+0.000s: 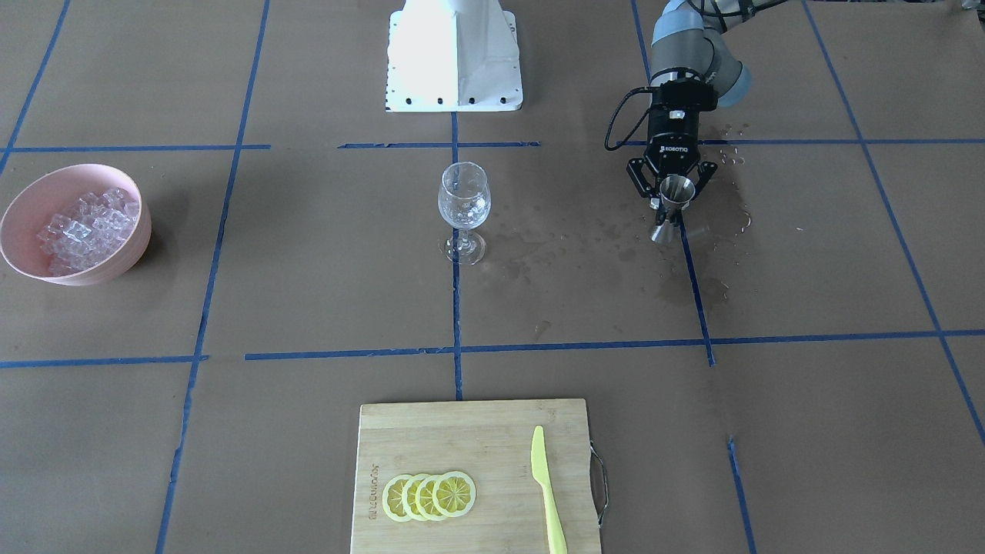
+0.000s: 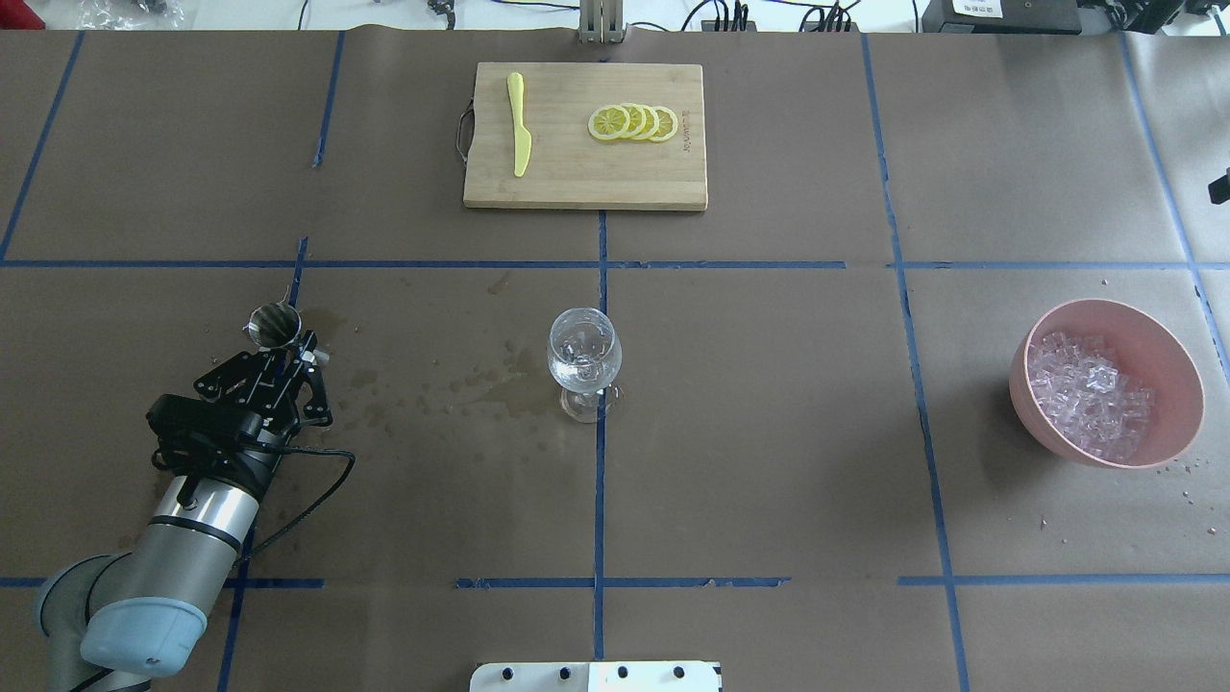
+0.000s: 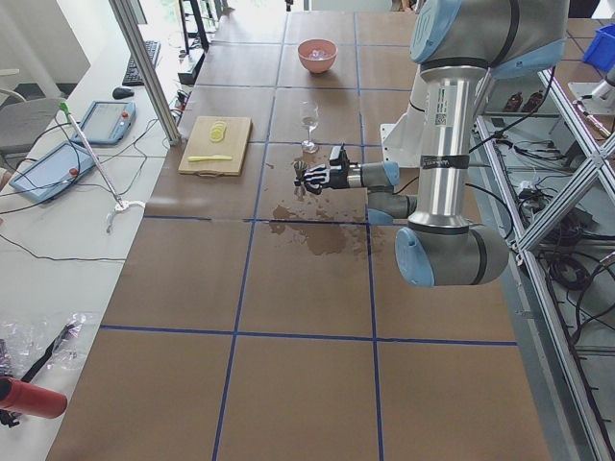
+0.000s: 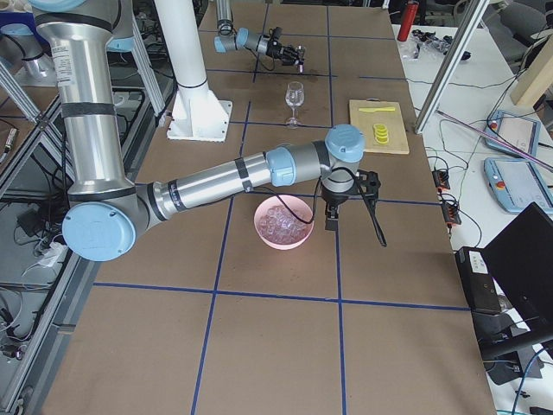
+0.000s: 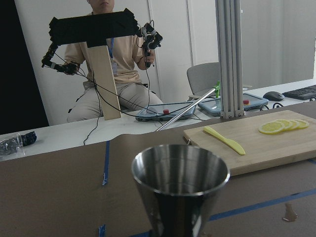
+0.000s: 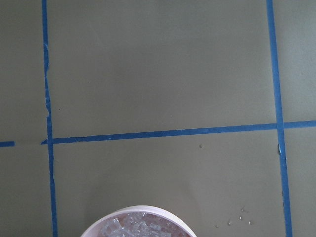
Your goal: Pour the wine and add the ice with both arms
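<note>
Pour done, ice untouched.
Black two-finger left gripper pinches the small steel double-cone jigger, upright, well apart from the clear stemmed wine glass, which holds clear liquid. Clear ice cubes all sit in the pink bowl. Right gripper is beside the bowl; it's spread.

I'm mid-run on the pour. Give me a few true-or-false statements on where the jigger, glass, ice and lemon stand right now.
1. The left gripper is shut on the jigger, which is upright. True.
2. The wine glass lies on its side. False: it stands upright on its foot.
3. The ice is heaped in the pink bowl. True.
4. The lemon slices sit in that bowl too. False: they lie on the cutting board, apart from the yellow knife.
</note>
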